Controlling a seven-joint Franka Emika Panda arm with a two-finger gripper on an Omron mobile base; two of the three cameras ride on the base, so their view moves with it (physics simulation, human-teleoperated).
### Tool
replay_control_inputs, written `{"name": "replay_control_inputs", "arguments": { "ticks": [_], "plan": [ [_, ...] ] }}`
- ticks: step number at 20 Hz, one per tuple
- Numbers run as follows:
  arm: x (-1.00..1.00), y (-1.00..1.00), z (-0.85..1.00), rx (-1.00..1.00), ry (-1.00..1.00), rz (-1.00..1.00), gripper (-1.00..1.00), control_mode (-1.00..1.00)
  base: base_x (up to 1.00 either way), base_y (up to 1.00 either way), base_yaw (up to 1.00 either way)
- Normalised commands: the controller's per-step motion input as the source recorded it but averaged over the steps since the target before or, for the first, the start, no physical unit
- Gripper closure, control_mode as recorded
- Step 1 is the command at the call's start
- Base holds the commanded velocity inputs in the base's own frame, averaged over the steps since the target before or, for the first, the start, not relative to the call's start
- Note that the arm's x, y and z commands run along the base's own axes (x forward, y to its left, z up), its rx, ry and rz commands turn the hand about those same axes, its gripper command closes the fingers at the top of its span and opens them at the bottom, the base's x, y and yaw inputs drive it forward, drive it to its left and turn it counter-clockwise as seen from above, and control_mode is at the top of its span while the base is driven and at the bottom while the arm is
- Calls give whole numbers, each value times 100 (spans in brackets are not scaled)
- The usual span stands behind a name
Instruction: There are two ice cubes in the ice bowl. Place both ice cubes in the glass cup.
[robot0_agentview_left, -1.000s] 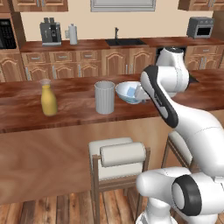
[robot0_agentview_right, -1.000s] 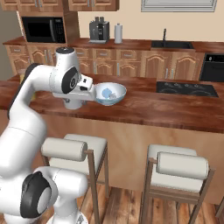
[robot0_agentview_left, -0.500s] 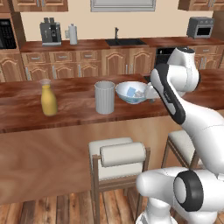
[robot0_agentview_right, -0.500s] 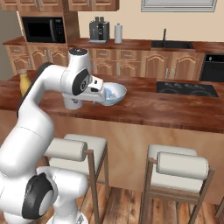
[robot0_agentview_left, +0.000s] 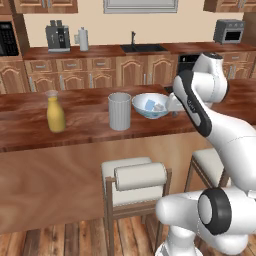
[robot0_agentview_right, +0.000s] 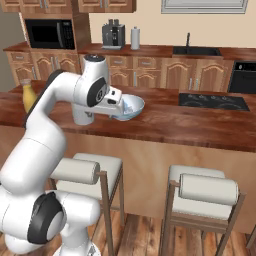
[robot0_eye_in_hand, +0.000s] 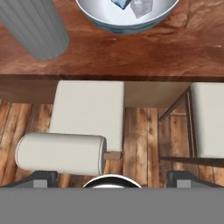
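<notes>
The ice bowl (robot0_agentview_left: 151, 106) stands on the wooden counter, and two ice cubes (robot0_agentview_left: 150, 103) (robot0_agentview_left: 160, 107) lie inside it. In the hand view the cubes (robot0_eye_in_hand: 122, 3) (robot0_eye_in_hand: 142, 6) lie in the bowl (robot0_eye_in_hand: 127, 25) at the top edge. The glass cup (robot0_agentview_left: 120, 111) (robot0_eye_in_hand: 35, 26) stands upright just left of the bowl, apart from it. My gripper (robot0_eye_in_hand: 112, 178) is open, its fingertips (robot0_eye_in_hand: 43, 177) spread wide with nothing between them. It hangs over the counter's front edge on the near side of the bowl (robot0_agentview_right: 131, 107), and the hand partly covers the bowl in the right base view.
A yellow bottle (robot0_agentview_left: 55, 113) stands on the counter (robot0_agentview_left: 85, 125) well left of the cup. Two cushioned stools (robot0_eye_in_hand: 83, 127) (robot0_agentview_right: 207, 192) stand below the counter's front edge. A cooktop (robot0_agentview_right: 214, 100) lies in the counter to the right.
The jaws have spread wider. The upper arm has swung to the right, and the hand has shifted a little along the near side of the bowl. Bowl, cup and cubes have not moved.
</notes>
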Motion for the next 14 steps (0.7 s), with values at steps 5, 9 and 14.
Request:
{"name": "replay_control_inputs", "arguments": {
  "ticks": [5,9,14],
  "plan": [
    [0,0,0,0,0,0,-100,-100,0,0,0],
    [2,-3,0,0,0,0,-100,-100,0,0,0],
    [29,-11,0,0,0,0,-100,-100,0,0,0]
  ]
}}
